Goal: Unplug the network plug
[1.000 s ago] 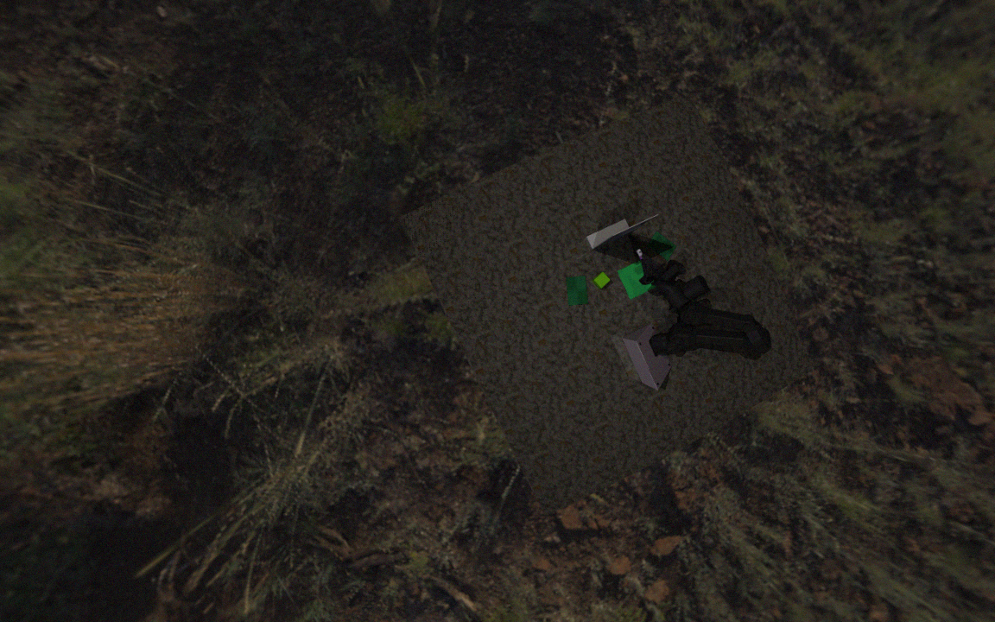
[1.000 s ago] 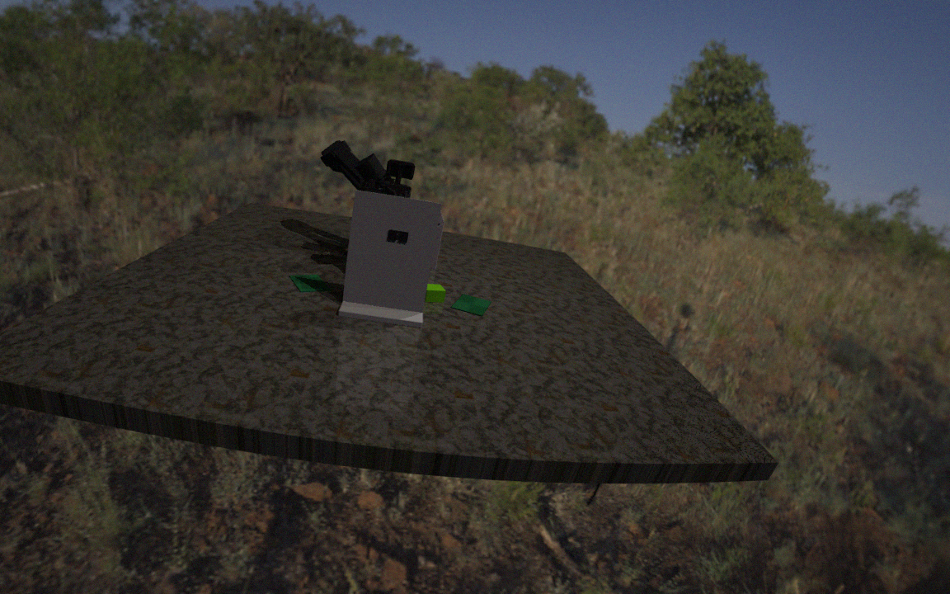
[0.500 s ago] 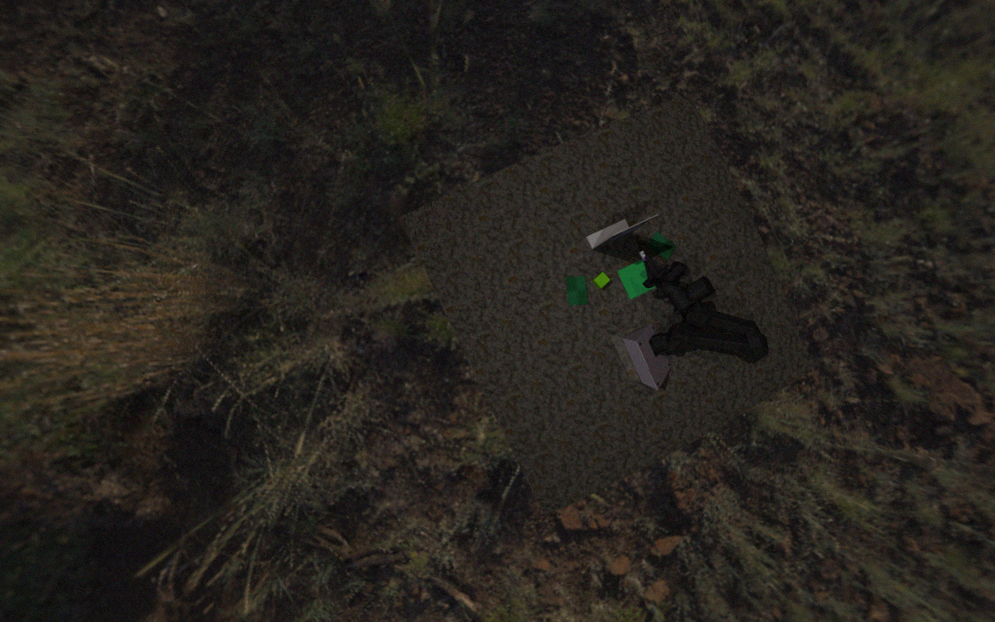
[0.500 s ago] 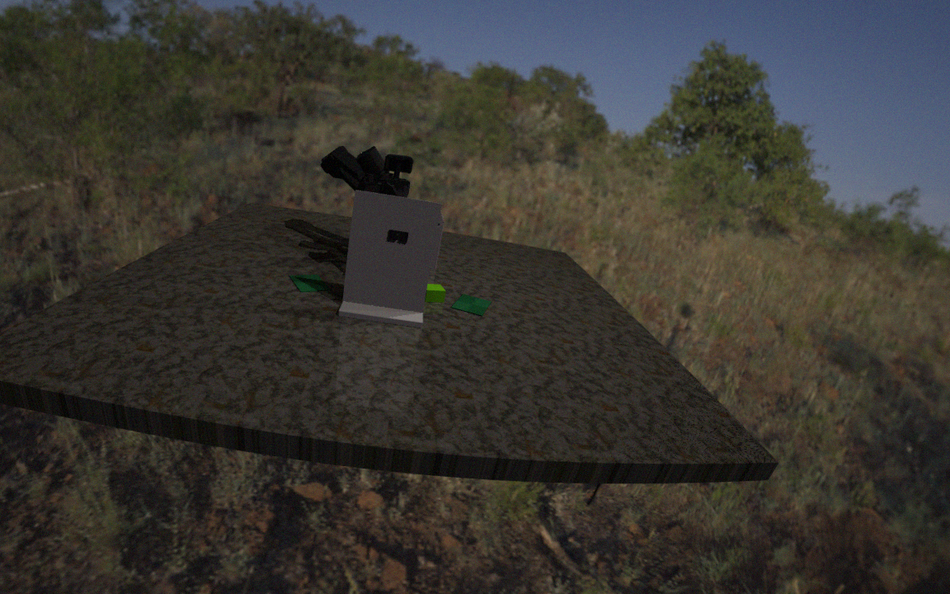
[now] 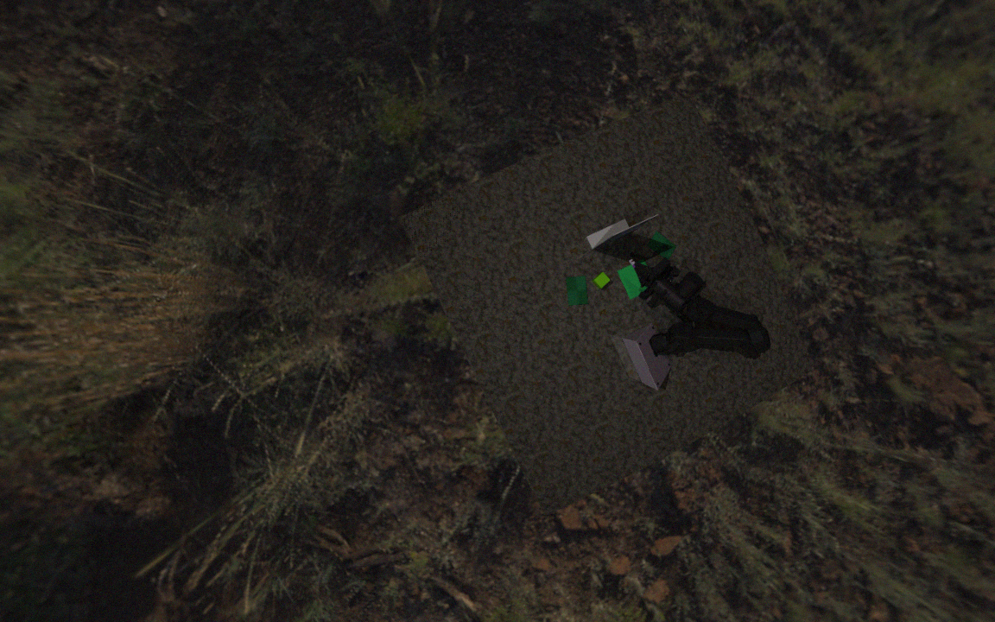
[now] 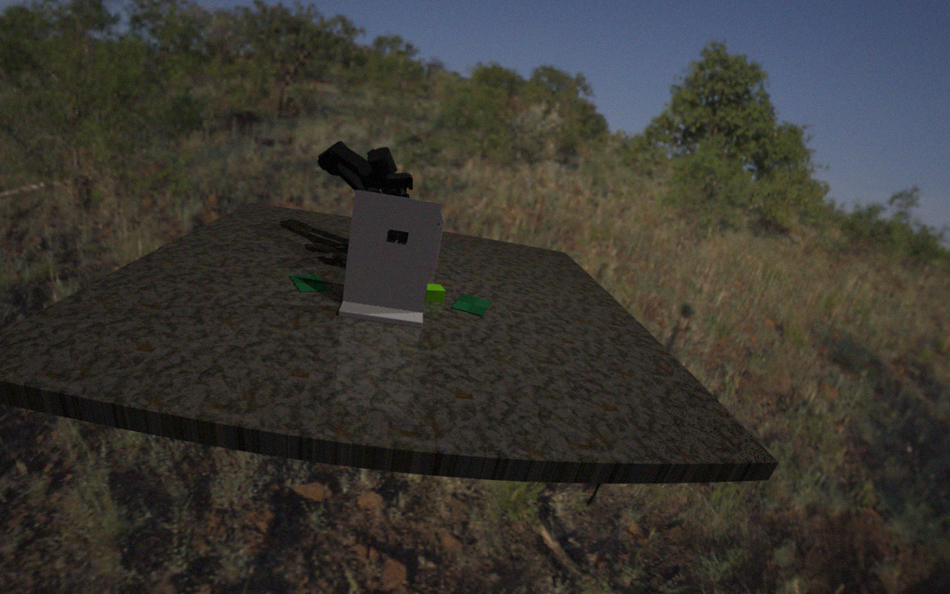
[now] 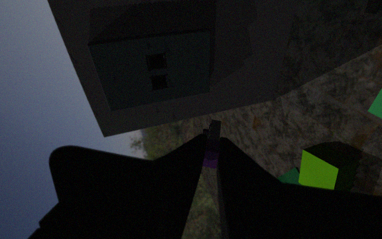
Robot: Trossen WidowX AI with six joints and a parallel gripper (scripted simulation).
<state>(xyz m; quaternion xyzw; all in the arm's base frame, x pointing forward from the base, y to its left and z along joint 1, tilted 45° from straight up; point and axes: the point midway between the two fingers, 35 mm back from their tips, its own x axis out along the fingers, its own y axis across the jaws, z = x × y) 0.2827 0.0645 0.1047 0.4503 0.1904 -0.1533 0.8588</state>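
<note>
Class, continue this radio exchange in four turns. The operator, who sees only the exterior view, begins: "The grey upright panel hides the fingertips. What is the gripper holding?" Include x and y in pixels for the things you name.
Operator: The grey upright panel (image 5: 608, 234) (image 6: 386, 266) (image 7: 138, 117) blocks my view. What is the gripper (image 5: 637, 268) (image 7: 212, 142) holding?
Observer: A small dark-and-purple plug (image 5: 632, 263) (image 7: 211, 159), between its fingers.
Operator: Is anything left in the panel's dark, box-shaped socket (image 7: 128, 79)?
Observer: No plug is in it; its two square openings face the wrist camera, with the plug apart from them.
</note>
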